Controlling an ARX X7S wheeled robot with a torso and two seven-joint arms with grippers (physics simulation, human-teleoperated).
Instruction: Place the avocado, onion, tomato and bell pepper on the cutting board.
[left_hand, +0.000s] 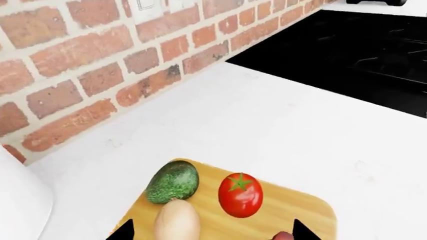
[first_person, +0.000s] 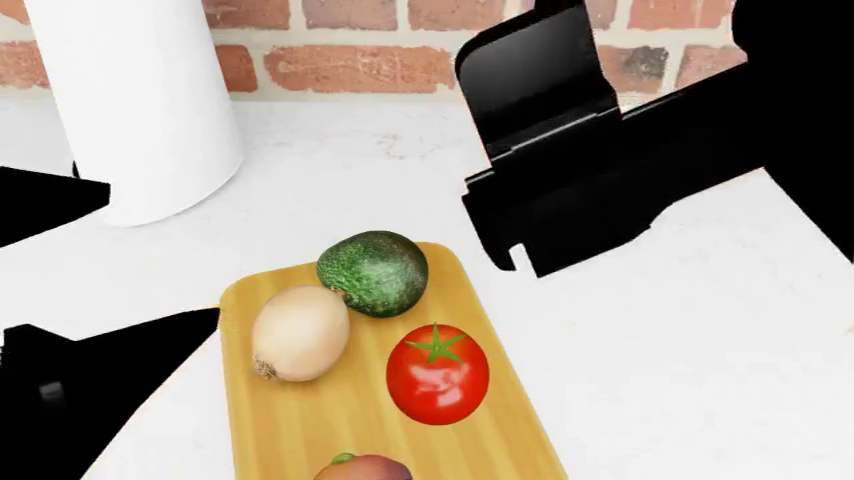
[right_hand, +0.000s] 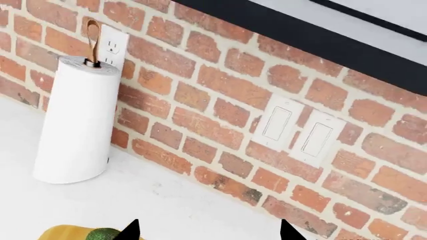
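The cutting board (first_person: 300, 425) lies on the white counter. On it are the avocado (first_person: 372, 272) at the far end, the onion (first_person: 300, 333) touching it, the tomato (first_person: 437, 373), and the bell pepper (first_person: 363, 468), cut off by the near edge of the head view. In the left wrist view, my left gripper (left_hand: 213, 235) is open and empty, just over the board (left_hand: 293, 210), with the onion (left_hand: 177, 220) between its fingertips, the avocado (left_hand: 173, 182) and tomato (left_hand: 240, 194) beyond, and the pepper (left_hand: 283, 236) by one tip. My right gripper (right_hand: 210, 234) is open and empty, raised and facing the brick wall.
A white paper towel roll (first_person: 134, 110) stands at the back left by the brick wall (right_hand: 220, 115) and also shows in the right wrist view (right_hand: 77, 125). A black stovetop (left_hand: 347, 55) lies to the right. My right arm (first_person: 601, 150) hangs over the counter beyond the board.
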